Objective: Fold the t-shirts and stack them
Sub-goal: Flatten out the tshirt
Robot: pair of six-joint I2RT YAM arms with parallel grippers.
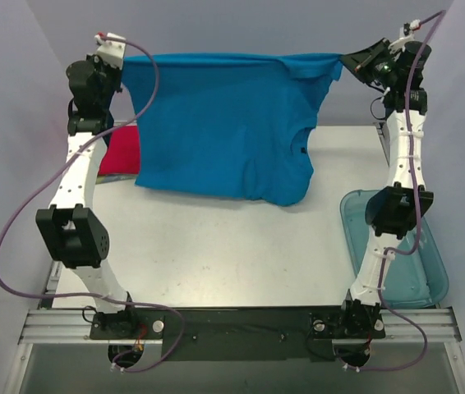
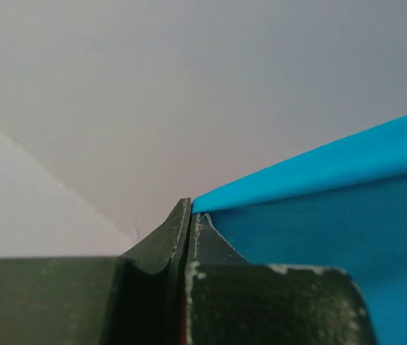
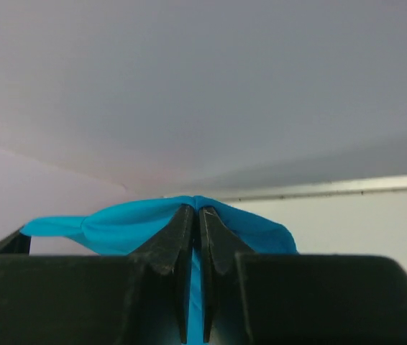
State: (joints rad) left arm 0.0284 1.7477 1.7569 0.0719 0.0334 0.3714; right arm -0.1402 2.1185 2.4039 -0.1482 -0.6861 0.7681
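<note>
A bright blue t-shirt (image 1: 220, 123) hangs stretched in the air over the far half of the table, its lower edge near the tabletop. My left gripper (image 1: 124, 64) is shut on its upper left corner; the cloth (image 2: 333, 215) runs off to the right of the closed jaws. My right gripper (image 1: 343, 61) is shut on its upper right corner, with cloth (image 3: 131, 219) bunched over the fingertips. A red t-shirt (image 1: 122, 152) lies on the table at the far left, partly hidden behind the blue one. Edges of teal and yellowish shirts show beneath the red one.
A translucent blue plastic bin (image 1: 397, 254) sits at the table's right edge beside the right arm. The white table (image 1: 216, 254) stretches in front of the hanging shirt. Grey walls close in at the back and both sides.
</note>
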